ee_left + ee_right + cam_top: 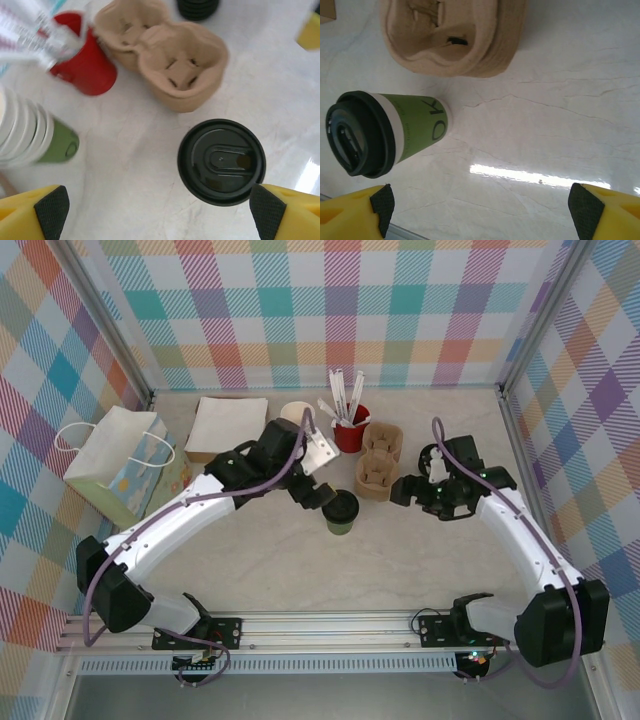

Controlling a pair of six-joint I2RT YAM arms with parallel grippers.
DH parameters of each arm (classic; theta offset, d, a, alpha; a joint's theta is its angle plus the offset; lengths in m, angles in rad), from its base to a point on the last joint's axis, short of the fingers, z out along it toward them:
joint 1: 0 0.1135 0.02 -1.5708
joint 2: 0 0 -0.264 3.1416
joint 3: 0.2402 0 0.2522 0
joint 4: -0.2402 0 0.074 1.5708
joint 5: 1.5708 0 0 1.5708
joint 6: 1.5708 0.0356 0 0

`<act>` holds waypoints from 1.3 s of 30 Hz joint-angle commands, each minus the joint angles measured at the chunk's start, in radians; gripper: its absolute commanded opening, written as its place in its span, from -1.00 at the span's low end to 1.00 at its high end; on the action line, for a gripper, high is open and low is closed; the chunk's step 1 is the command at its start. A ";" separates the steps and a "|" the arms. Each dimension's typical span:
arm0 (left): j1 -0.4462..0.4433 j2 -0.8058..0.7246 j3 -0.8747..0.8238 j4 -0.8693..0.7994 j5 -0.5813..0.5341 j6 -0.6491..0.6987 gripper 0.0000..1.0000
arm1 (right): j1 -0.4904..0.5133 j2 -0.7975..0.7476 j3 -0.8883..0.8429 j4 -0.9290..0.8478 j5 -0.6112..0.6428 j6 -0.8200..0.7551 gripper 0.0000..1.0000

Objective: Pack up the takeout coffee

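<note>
The coffee [341, 511] stands upright on the table [420, 560] at the centre of the top view, lid on. The left pincer [159, 215] hangs over it, spread wide and holding nothing. In its wrist view the lid sits at lower right, close to one pad [265, 212]. Just above the cup lies a cardboard carrier [378, 462]. A red holder [350, 432] is at the carrier's upper left, and a cup stack [30, 135] lies at left. The right pincer [482, 205], also wide and empty, is right of the cup. A paper bag [120, 462] stands far left.
</note>
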 commanded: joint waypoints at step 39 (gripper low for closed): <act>0.122 0.192 -0.182 0.043 0.423 -0.663 0.46 | 0.266 0.386 0.233 -0.001 -0.008 0.082 0.44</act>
